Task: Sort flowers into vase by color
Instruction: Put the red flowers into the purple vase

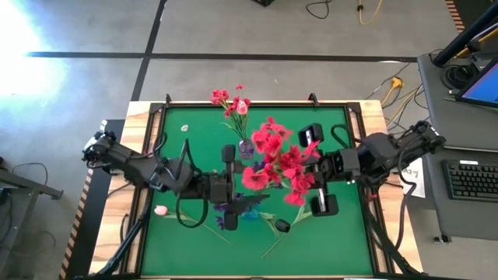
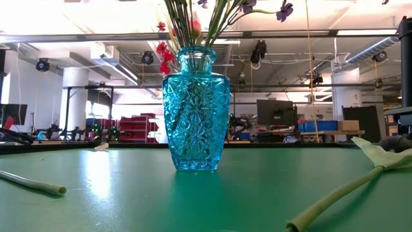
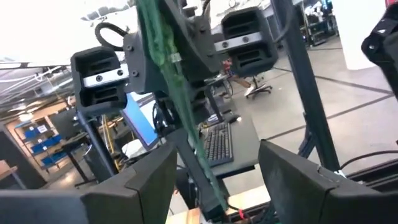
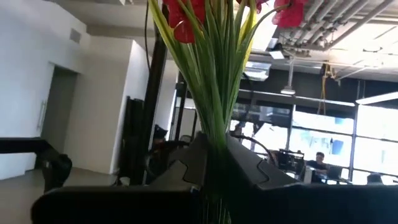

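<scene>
The right gripper clamps 1 red flower bunch by its stems, above mid-table. The left gripper stands open around 1 green stem.

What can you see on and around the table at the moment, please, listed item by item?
vases: two, upright, one blue cut glass at mid-table, one purple towards the far edge
flowers in purple vase: a few, red and pink, leaning towards the table's far edge
red bunch: one, red blooms on green stems, held above the mat
purple spray: one, dark purple, by the left gripper
pale pink bud: one, lying on the mat's left side
loose stems: two, pale green, lying on the mat
mat: one, green, covering the table
keyboard: one, black, on the side desk
right gripper: shut on the red bunch's stems
left gripper: open, a green stem between its fingers
</scene>
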You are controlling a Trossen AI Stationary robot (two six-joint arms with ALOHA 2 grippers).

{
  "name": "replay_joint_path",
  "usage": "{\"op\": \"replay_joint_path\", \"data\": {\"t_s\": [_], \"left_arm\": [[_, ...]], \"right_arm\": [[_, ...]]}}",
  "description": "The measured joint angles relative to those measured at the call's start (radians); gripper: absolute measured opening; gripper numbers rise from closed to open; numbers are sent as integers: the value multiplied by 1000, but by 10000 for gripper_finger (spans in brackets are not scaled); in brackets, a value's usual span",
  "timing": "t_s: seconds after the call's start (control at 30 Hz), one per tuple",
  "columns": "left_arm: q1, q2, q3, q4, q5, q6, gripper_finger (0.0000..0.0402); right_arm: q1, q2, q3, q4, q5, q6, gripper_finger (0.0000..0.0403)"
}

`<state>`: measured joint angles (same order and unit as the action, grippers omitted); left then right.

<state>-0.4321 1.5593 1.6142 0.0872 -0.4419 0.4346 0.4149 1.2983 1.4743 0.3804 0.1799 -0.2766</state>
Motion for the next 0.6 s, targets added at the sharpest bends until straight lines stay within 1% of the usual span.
{"op": "replay_joint_path", "data": {"t_s": [0.13, 0.2, 0.37, 0.6], "left_arm": [[27, 0, -1, 1, 0, -28, 213], [38, 0, -1, 3, 6, -37, 213], [52, 0, -1, 3, 108, -56, 213], [55, 5, 6, 9, 113, -59, 213]], "right_arm": [[0, 35, 31, 6, -46, -3, 27], [0, 50, 38, 31, -51, -6, 27], [0, 80, 41, 109, -54, -50, 27], [-1, 112, 41, 223, -57, -116, 27]]}}
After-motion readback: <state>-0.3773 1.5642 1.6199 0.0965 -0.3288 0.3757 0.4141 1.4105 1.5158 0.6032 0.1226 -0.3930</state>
